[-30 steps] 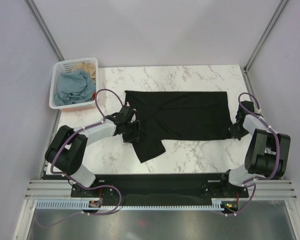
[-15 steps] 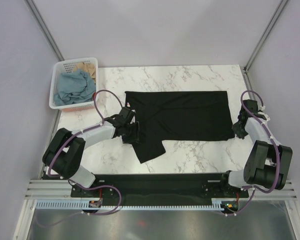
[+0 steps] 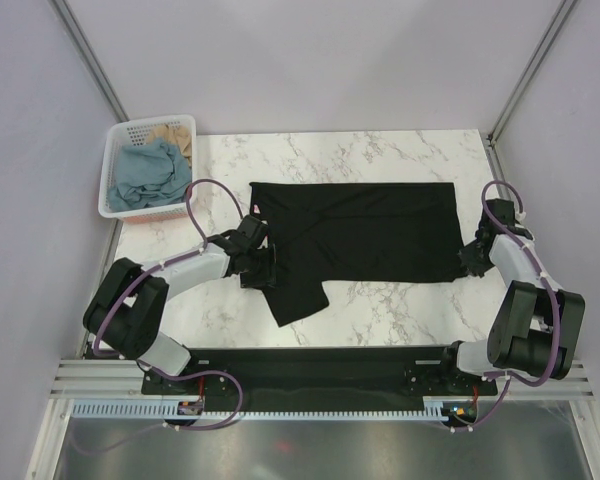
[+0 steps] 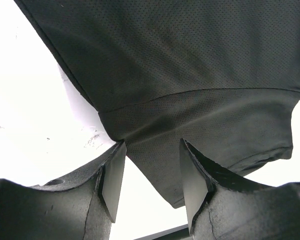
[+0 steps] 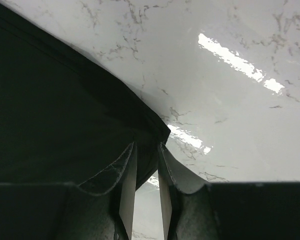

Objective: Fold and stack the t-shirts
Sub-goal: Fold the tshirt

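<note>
A black t-shirt (image 3: 370,230) lies spread flat on the marble table, with one sleeve (image 3: 300,292) trailing toward the near edge. My left gripper (image 3: 268,268) sits low at the shirt's left side, open. In the left wrist view the sleeve cloth (image 4: 200,135) lies just past and between the left gripper's (image 4: 150,180) spread fingers. My right gripper (image 3: 467,262) is at the shirt's near right corner. Its jaws stand a narrow gap apart in the right wrist view, with that corner (image 5: 150,131) lying at the right gripper's (image 5: 147,150) tips on the table. A dusty blue shirt (image 3: 145,172) and a tan one (image 3: 175,137) lie crumpled in the basket.
The white slotted basket (image 3: 107,190) stands at the table's far left corner. Bare marble (image 3: 400,300) lies between the shirt and the arm bases. Metal frame posts and grey walls close in the table on the left, right and back.
The right gripper's jaws have parted and let go of the shirt's corner, and that arm has shifted slightly. The left gripper has edged a little along the sleeve.
</note>
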Controlling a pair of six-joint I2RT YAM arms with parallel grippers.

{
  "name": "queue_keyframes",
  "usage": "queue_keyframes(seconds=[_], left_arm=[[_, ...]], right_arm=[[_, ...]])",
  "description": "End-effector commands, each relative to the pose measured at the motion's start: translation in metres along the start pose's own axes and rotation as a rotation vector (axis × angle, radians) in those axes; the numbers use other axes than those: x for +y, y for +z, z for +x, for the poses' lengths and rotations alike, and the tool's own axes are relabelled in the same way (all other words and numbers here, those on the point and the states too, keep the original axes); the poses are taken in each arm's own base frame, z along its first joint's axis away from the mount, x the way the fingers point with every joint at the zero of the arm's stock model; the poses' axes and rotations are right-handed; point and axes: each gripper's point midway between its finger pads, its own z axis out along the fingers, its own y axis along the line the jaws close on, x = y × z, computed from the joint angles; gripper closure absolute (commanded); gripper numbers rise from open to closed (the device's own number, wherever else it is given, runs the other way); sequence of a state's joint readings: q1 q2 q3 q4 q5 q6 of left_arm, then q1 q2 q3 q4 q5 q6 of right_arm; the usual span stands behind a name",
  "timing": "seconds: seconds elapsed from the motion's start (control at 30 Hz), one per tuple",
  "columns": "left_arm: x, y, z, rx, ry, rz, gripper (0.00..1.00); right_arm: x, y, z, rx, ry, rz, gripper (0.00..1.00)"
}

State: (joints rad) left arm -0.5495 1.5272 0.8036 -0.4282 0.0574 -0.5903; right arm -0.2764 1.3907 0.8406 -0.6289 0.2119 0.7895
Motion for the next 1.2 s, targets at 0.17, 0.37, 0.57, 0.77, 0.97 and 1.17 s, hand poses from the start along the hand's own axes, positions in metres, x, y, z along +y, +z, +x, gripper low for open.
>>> queue_keyframes(seconds=[0.17, 0.37, 0.57, 0.77, 0.97, 1.17], left_arm=[[0.031, 0.003, 0.008, 0.006, 0.035, -0.146, 0.45], [0.034, 0.003, 0.01, 0.01, 0.037, -0.16, 0.45], [0.032, -0.002, 0.005, -0.011, 0.05, -0.17, 0.44], [0.006, -0.028, -0.015, -0.071, 0.082, -0.077, 0.38], [-0.014, -0.056, -0.013, -0.089, 0.074, 0.044, 0.34], [-0.017, -0.066, 0.02, -0.03, -0.092, 0.119, 0.44]], right_arm=[[-0.006, 0.033, 0.021, 0.063, -0.039, 0.038, 0.7], [-0.028, 0.033, 0.01, -0.001, -0.076, 0.152, 0.72], [-0.035, 0.003, -0.02, -0.124, -0.067, 0.187, 0.71], [-0.014, -0.015, -0.02, -0.097, -0.031, 0.063, 0.67], [0.001, -0.017, -0.001, -0.003, -0.01, -0.019, 0.66], [0.006, -0.021, -0.004, -0.01, 0.002, -0.052, 0.66]])
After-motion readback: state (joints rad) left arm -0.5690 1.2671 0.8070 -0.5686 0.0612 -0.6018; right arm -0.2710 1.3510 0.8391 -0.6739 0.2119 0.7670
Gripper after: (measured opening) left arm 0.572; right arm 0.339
